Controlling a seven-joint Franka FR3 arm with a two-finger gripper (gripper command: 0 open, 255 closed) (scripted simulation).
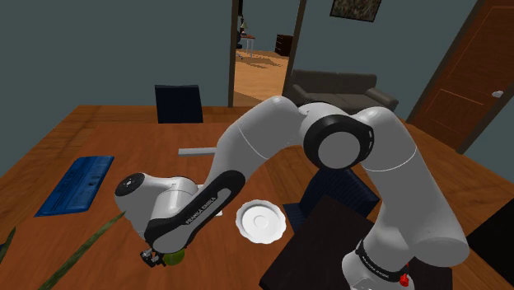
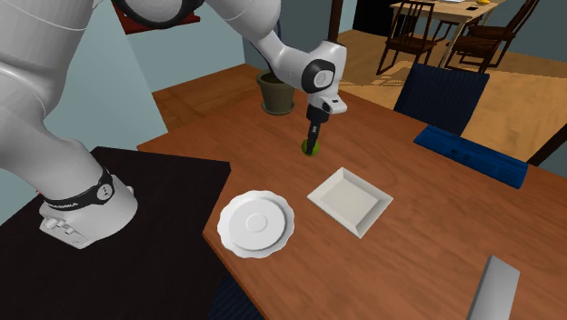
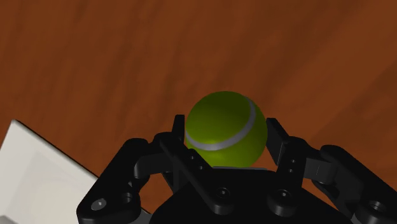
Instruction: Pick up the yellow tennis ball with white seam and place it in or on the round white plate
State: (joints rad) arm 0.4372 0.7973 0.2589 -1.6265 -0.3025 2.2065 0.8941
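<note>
While the jaws clasp the tennis ball [image 3: 226,129], bare table [image 2: 273,173] lies toward the plate [image 2: 280,221].

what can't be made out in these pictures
Underside of the ball, so whether it is off the table: wrist view, the ball itself hides it.
Most of the ball, shoulder view: the arm hides it.
The square plate, wrist view: cut off by the edge and the tool.
The grey slab, second exterior view: cut off by the lower edge.
</note>
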